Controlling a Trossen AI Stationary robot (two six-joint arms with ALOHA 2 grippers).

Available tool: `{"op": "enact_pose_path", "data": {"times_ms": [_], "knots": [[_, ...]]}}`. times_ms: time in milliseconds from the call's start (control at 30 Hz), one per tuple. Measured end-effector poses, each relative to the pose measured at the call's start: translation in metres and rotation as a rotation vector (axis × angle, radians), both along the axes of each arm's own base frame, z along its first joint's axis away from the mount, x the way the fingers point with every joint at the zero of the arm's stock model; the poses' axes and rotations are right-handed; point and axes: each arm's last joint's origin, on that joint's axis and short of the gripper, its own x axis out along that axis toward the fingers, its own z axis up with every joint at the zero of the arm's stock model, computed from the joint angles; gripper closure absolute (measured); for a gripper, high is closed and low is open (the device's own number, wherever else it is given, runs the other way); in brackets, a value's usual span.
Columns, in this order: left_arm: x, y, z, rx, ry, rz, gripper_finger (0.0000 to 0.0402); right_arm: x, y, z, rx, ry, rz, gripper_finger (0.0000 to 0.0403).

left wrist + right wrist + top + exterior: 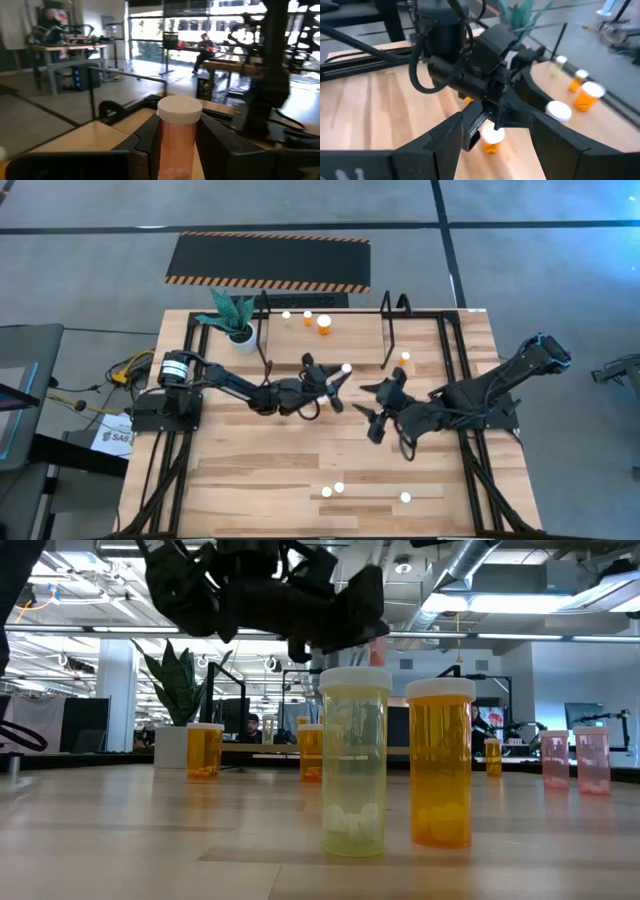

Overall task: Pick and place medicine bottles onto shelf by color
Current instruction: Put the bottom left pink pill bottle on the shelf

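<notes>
My left gripper [335, 380] reaches level over the table's middle, shut on a medicine bottle [178, 130] with a red-pink body and a white cap [346, 367]. My right gripper [378, 408] hangs open just to its right with nothing between its fingers. The shelf [350, 330], a light board between black hoop uprights, lies at the table's far side. Three bottles [307, 318] stand on their bases on its left part. A yellow bottle [354, 760] and an orange one [440, 765] stand near the table's front edge. My left gripper pinches the bottle's body [165, 142], below the cap, between its two fingers [147, 142]. The fingers come level from the table's left side. The bottle stands upright in the hold, cap up, lifted clear of the table.
A green plant in a white pot [238, 320] stands at the shelf's left end. A small orange bottle [405, 357] sits by the right upright. Three bottles [339, 488] stand near the front edge. A black hazard-striped mat [268, 260] lies beyond the far edge.
</notes>
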Motion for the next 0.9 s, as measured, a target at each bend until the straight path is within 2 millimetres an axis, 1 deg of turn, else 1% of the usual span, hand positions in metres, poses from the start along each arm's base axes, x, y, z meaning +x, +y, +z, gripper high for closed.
{"op": "enact_pose_path", "data": {"times_ms": [133,267,367,433,567,700,800,900], "knots": [[-0.001,0.024,-0.001,0.019,0.027,0.098,0.0317,-0.019,-0.015,0.013,-0.021,0.016,-0.014,0.0154],[-0.001,0.039,-0.006,-0.038,0.044,0.093,0.0317,-0.036,-0.025,0.026,0.067,-0.046,-0.05,0.0154],[-0.002,0.044,-0.01,-0.082,0.051,0.095,0.0317,-0.042,-0.021,0.031,0.151,-0.1,-0.036,0.0154],[-0.001,0.046,-0.011,-0.084,0.047,0.1,0.0317,-0.042,-0.017,0.035,0.189,-0.146,-0.024,0.0154],[0.0,0.048,-0.018,-0.053,0.059,0.107,0.0317,-0.036,-0.009,0.042,0.19,-0.227,0.007,0.0154],[0.004,0.051,-0.041,-0.08,0.044,0.143,0.0317,-0.032,-0.006,0.047,0.146,-0.269,0.033,0.0154],[0.011,0.053,-0.06,-0.084,0.001,0.162,0.0317,-0.031,-0.007,0.05,0.118,-0.276,0.039,0.0154],[0.021,0.058,-0.075,-0.058,0.006,0.171,0.0317,-0.03,-0.01,0.048,0.087,-0.254,0.035,0.0154]]}}
